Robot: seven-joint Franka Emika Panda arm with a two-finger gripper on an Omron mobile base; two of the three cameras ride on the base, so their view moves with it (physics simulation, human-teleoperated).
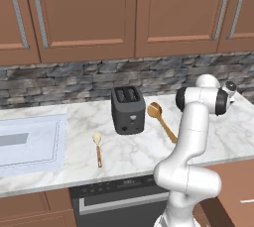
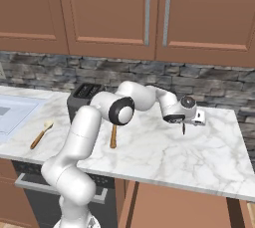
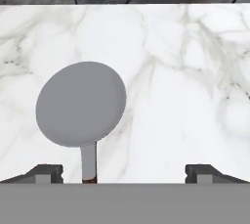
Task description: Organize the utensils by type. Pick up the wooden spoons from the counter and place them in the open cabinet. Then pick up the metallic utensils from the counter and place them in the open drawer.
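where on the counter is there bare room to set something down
Freest: the counter right of the arm, out to its right edge, though a grey spoon lies under the open jaws. Also free: the front strip between the small spoon and the long spoon. Crowded: around the toaster.

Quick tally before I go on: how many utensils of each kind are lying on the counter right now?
Wooden spoons: 2, a long golden-brown spoon by the toaster and a short pale-bowled spoon.
Metal utensils: 1, a grey round-headed utensil on the counter, lying under the open gripper.
Total: 3
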